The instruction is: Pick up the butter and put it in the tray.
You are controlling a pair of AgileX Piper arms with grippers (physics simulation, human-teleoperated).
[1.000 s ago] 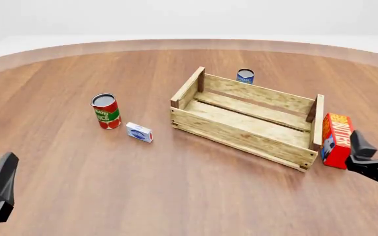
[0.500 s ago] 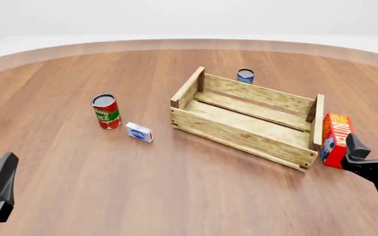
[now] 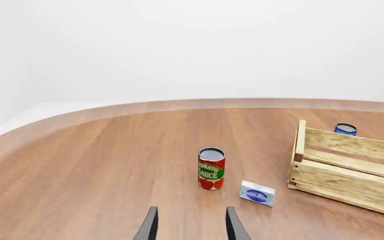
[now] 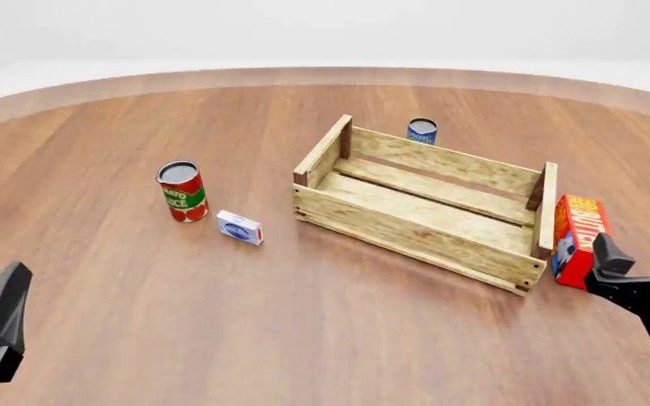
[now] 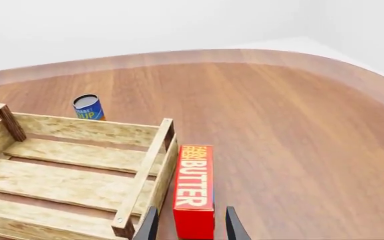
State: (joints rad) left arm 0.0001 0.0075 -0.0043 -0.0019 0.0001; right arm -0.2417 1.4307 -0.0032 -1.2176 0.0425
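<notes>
Hovering low at the table's near right, my right gripper [image 4: 638, 266] has its fingers spread with nothing between them, and the butter [image 4: 575, 240] stands on edge just ahead of the tips. In my right wrist view the two fingertips [image 5: 149, 225] frame the carton's near end (its white lettering runs along the red-orange top face), though I cannot tell whether either finger touches it. The butter [image 5: 194, 189] sits on the table [image 4: 302, 338] outside the tray [image 4: 415, 222], just beside the tray's right end wall and roughly parallel to it. The tray itself is a slatted wooden crate lying at a slant across the middle of the table. Beyond its far wall stands a blue can [image 4: 421, 130]. Well off to the left of the tray are a small blue-white box [image 4: 239, 227] and, just behind that, an upright red tomato sauce can [image 4: 182, 191]. My left gripper [image 3: 190, 227] waits at the near left corner, well apart from everything, its fingers parted and holding nothing.
</notes>
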